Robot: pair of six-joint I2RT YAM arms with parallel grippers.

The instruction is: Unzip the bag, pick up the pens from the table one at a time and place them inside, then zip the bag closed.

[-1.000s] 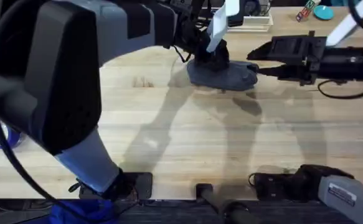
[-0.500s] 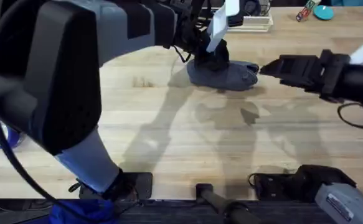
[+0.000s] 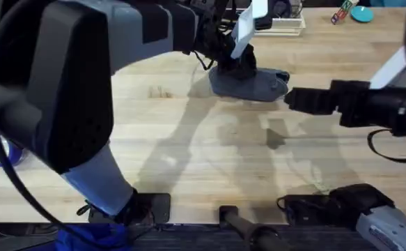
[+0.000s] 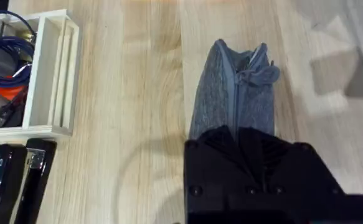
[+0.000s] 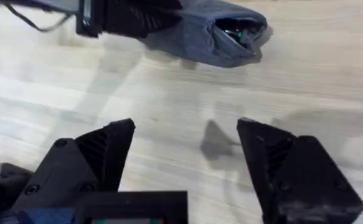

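Overhead: the left gripper [image 3: 239, 64] clamps the near-left end of the bag [image 3: 253, 85], far on the table [image 3: 189, 146], presumably anchoring it. Left wrist adds the zipper [image 4: 236, 93] along the top. Right wrist: the right gripper [image 5: 184, 146], fingers spread wide and empty, faces the bag's gaping end, pens [image 5: 233, 32] apparently inside.

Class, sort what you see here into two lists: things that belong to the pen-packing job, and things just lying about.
Belongs to the job:
- bag, held at one end by the left claw
- right claw, open, hovering over bare table

Just lying about:
- black stapler
- white organiser tray holding a blue cable
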